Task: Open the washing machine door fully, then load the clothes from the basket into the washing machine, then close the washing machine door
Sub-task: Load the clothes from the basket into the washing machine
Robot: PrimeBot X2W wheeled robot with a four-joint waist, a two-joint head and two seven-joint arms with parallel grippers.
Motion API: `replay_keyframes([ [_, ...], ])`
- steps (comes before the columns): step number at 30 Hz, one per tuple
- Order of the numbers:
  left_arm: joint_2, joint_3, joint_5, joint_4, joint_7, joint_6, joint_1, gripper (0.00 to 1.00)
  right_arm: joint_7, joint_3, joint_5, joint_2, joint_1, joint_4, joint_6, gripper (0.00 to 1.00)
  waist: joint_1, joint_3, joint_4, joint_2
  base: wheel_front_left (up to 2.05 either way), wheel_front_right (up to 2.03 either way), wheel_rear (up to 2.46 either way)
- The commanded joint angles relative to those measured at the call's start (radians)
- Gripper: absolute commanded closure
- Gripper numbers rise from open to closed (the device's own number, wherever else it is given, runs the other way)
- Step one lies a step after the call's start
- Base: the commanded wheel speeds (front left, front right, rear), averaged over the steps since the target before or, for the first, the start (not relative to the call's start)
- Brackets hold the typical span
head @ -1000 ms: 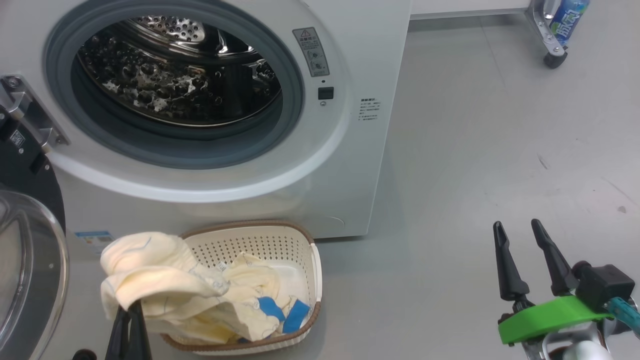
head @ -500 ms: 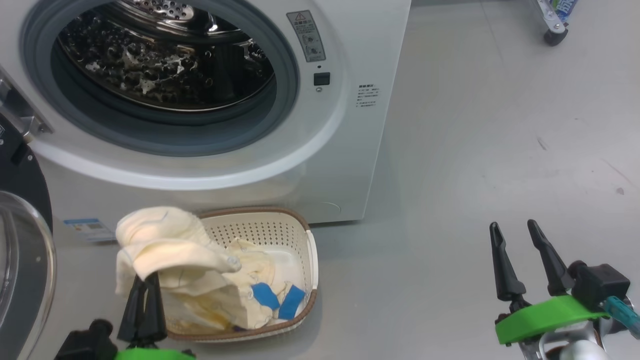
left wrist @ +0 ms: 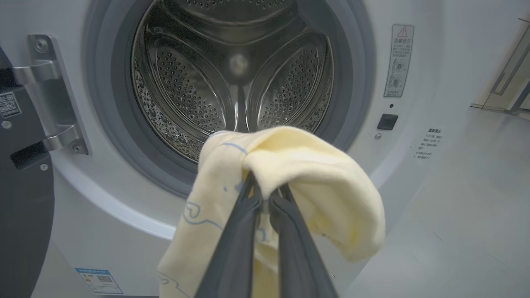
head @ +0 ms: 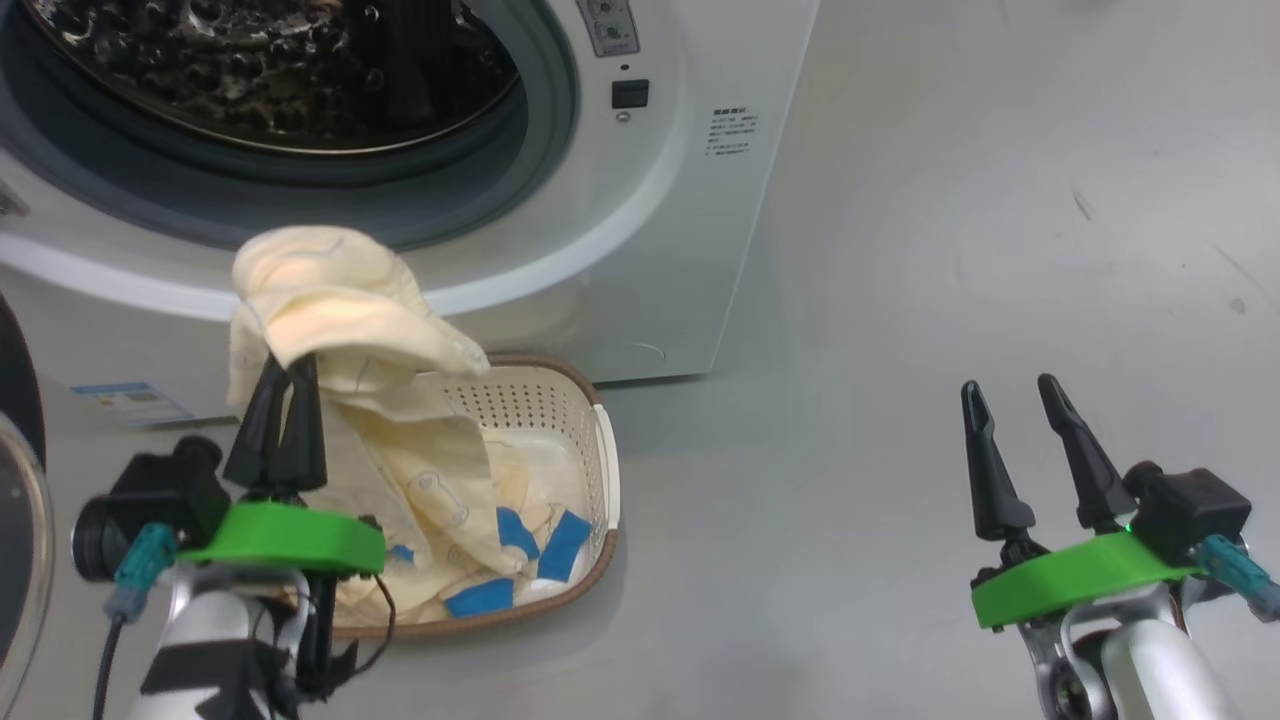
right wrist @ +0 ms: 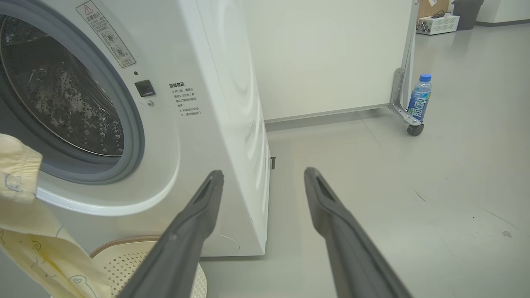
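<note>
In the head view, the left fingers (head: 300,425) were clenched on a bunched fold of the clothes (head: 330,310), a pale cream garment held up above the basket (head: 530,405). Its lower end appeared to trail down into the basket, where more cream cloth and small blue pieces lay. The basket sat on the floor (head: 950,250) just in front of the washing machine (head: 680,200), below its open mouth, and the door (head: 15,520) showed swung out at the far left. The right fingers (head: 985,470) stood spread and empty, well apart to the right over the floor. The cloth looked light, soft and limp. It would probably drape and drag rather than keep a shape, so a thick gathered fold seemed the sound place to pinch, since a single thin layer might slip free. In the left wrist view, the garment hung bunched over the fingertips in front of the steel drum (left wrist: 232,82), which looked empty. A grey rubber seal (left wrist: 103,103) ringed the drum, with the metal hinge (left wrist: 54,103) beside it on the left. Nothing barred the mouth, though the trailing end could snag on the basket rim or the seal's lower lip. In the right wrist view, the released fingers pointed past the machine's corner, and a bottle (right wrist: 419,99) stood far off across the floor, out of the way.
</note>
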Motion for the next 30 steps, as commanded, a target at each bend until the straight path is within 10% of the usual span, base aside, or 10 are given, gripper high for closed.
replay_keyframes([
  [1,0.031,0.036,0.010,-0.020,0.005,0.000,-0.069,1.00,-0.007,0.024,0.009,-0.001,-0.046,-0.028,0.000,0.00,-0.0002,0.033,-0.015,0.0000,0.00,0.00,0.00],
  [30,0.256,0.090,0.061,0.449,0.128,0.037,-0.802,1.00,-0.007,0.151,0.146,0.003,-0.215,-0.024,0.000,0.00,-0.0002,0.351,-0.216,0.0000,0.00,0.00,0.00],
])
